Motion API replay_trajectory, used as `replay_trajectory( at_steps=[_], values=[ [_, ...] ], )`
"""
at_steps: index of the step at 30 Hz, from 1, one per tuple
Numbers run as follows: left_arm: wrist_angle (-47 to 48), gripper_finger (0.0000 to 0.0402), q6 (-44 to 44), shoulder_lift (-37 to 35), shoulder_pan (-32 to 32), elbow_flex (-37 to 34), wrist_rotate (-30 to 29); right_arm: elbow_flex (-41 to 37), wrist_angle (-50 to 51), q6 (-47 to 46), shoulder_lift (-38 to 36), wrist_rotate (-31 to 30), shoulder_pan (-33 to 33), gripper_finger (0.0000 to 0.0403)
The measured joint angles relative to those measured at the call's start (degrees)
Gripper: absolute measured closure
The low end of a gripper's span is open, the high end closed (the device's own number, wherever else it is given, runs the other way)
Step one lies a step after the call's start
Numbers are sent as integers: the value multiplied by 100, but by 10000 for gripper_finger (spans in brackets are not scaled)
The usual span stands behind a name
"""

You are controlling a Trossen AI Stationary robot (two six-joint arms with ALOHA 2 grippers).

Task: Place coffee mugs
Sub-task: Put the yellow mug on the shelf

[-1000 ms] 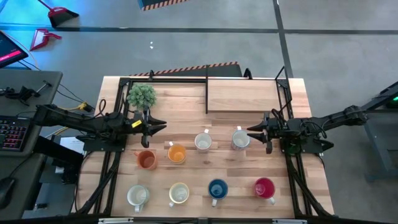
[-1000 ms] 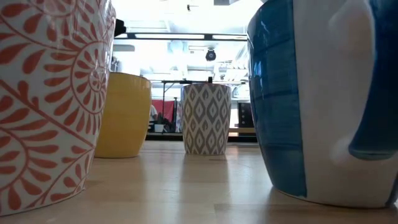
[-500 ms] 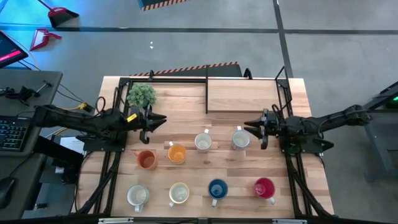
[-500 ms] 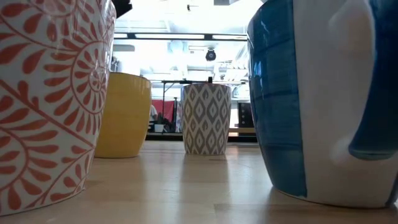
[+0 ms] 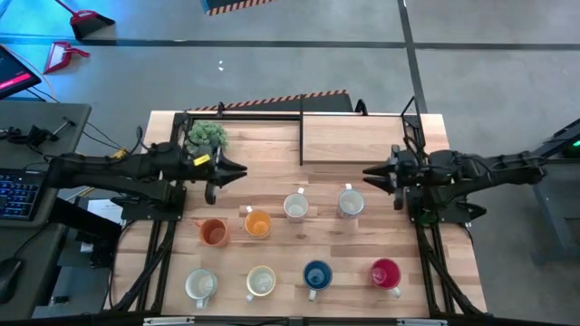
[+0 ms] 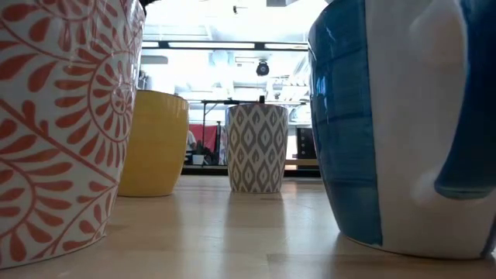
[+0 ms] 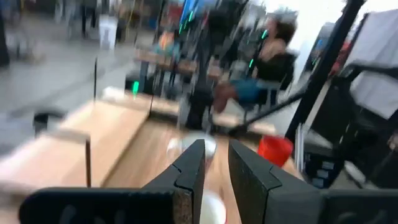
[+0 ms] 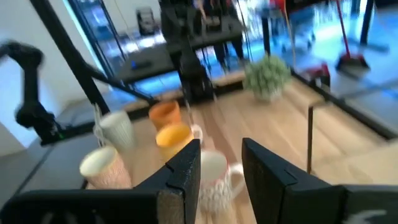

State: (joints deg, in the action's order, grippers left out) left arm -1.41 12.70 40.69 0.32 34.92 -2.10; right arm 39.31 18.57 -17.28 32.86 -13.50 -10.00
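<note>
Standing on the counter [image 5: 362,145] in the high view: eight coffee mugs in two rows, orange mug [image 5: 213,233], yellow-orange mug [image 5: 257,224], two white mugs [image 5: 295,206] behind; cream mugs, blue mug [image 5: 316,275], red mug [image 5: 385,273] in front. Left gripper [image 5: 237,171] hovers near potted plant [image 5: 207,136], right gripper [image 5: 370,174] beside the rightmost white mug; both empty. Low view: patterned mug [image 6: 66,116], blue mug, both close. Wrist views: each pair of fingers [image 7: 193,174] slightly parted, holding nothing.
</note>
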Motion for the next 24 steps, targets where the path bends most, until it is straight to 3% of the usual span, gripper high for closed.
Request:
replay_trajectory(
  at_steps=[6, 16, 24],
  values=[
    [901, 331, 285, 253, 0, 494, -95, 580, 703, -464, 875, -467, 0, 304],
    [2478, 256, 818, 1232, -51, 1028, -121, 1655, 1973, -539, 1872, -909, 0, 304],
    [3235, 249, 985, 1758, -336, 1438, 485, 1762, 2388, -697, 2062, -960, 0, 304]
  ],
)
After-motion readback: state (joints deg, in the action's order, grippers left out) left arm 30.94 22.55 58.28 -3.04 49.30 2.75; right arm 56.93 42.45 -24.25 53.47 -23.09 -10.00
